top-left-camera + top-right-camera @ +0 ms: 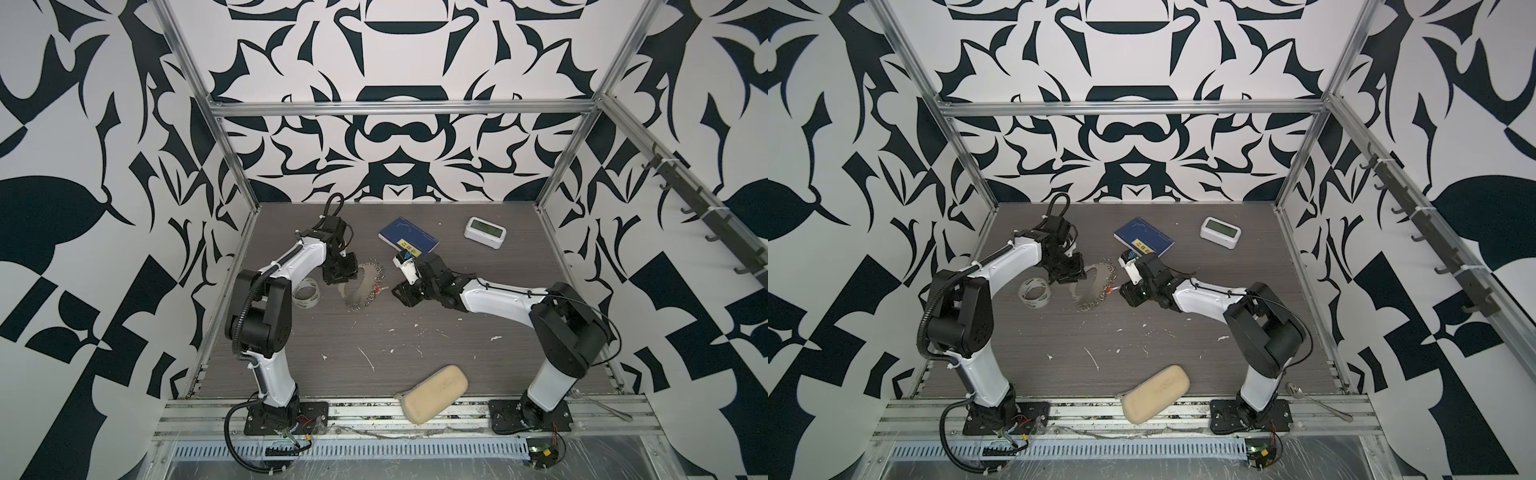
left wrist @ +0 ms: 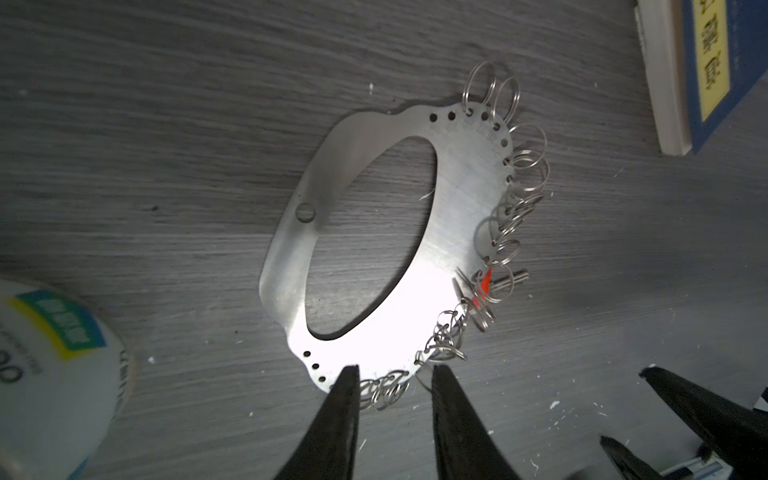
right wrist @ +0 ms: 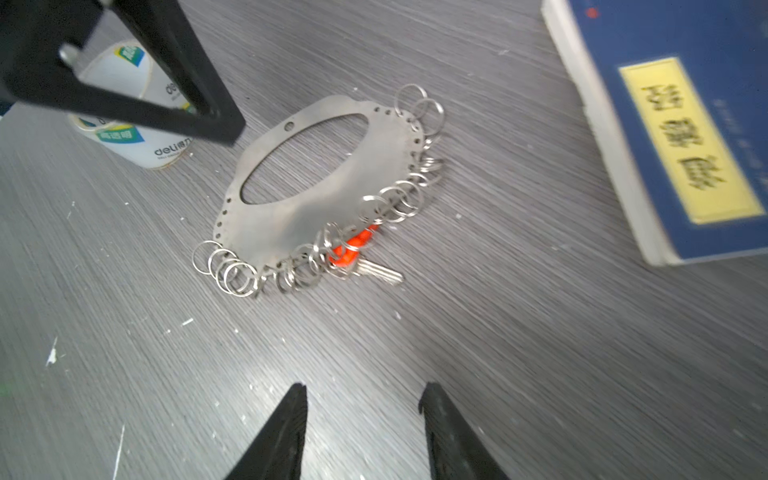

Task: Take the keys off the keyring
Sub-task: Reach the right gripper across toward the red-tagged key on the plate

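Observation:
The keyring (image 2: 457, 216) is a flat grey metal hoop fringed with small silver rings, lying on the dark wood-grain table; both top views show it (image 1: 358, 296) (image 1: 1090, 293) between the two arms. The keys (image 3: 376, 270) with their red-orange tag (image 3: 353, 247) hang at its edge on the right arm's side, also visible in the left wrist view (image 2: 509, 279). My left gripper (image 2: 395, 376) is open at the hoop's rim, nothing between its fingers. My right gripper (image 3: 363, 392) is open and empty, a short way off from the keys.
A tape roll (image 1: 305, 293) stands just left of the hoop. A blue book (image 1: 409, 237) lies behind the right gripper, a white clock (image 1: 485, 232) further back right. A beige pad (image 1: 434, 392) rests at the front edge, and a spoon (image 1: 1316, 401) lies front right.

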